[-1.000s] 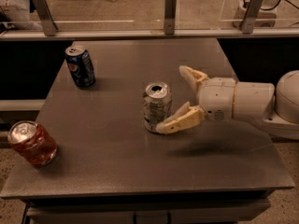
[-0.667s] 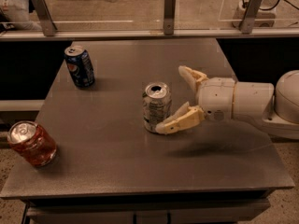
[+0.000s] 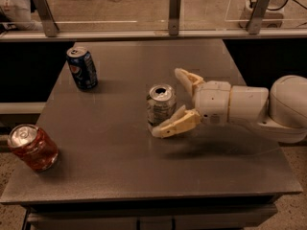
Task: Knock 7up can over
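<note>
The 7up can [image 3: 159, 110] stands upright near the middle of the grey desk [image 3: 120, 176]. Its silvery side is dull and slightly dented, its silver top faces up with the opening showing, and no lettering on it can be read. The gripper [image 3: 167, 103] reaches in from the right at can height with its jaws spread wide, one on each side of the can and holding nothing. The nearer jaw lies along the can's lower front, touching it or just beside it; which one is hard to tell. The farther jaw sits behind and to the right of the can, apart from it. The white arm [image 3: 249, 107] behind the gripper is cut off by the right edge.

At the far left stands a dark blue Pepsi can [image 3: 82, 70], its round red, white and blue emblem visible but no words legible. A red-orange can [image 3: 33, 150] sits at the desk's near left edge, its brand unreadable. Metal posts [image 3: 175, 11] holding glass panels run behind the desk.
</note>
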Tool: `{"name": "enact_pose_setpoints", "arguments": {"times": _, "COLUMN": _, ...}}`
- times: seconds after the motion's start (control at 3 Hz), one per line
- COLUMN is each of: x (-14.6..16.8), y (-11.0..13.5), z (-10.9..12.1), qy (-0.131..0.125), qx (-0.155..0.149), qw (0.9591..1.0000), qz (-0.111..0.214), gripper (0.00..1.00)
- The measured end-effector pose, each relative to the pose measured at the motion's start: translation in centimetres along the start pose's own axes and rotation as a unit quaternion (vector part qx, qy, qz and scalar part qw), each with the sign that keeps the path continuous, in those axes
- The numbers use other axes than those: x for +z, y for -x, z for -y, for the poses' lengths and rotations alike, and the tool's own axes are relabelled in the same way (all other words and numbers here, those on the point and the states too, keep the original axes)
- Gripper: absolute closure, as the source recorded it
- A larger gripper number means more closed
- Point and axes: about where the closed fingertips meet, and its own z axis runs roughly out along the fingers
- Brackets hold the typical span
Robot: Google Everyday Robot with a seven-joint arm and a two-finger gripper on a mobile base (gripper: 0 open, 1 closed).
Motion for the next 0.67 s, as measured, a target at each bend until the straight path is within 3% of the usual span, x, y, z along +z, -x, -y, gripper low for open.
{"name": "enact_pose_setpoints", "arguments": {"times": 0.33, "x": 1.11, "y": -0.24, "z": -0.21, "qy": 0.012, "qx": 0.003, "qw": 0.9998, "qz": 0.015, "gripper": 0.17}}
{"name": "enact_pose_setpoints", "arguments": {"times": 0.67, "x": 1.29, "y": -0.50, "z": -0.32, "qy": 0.017, "qx": 0.011, "qw": 0.9995, "qz": 0.025, "gripper": 0.41}}
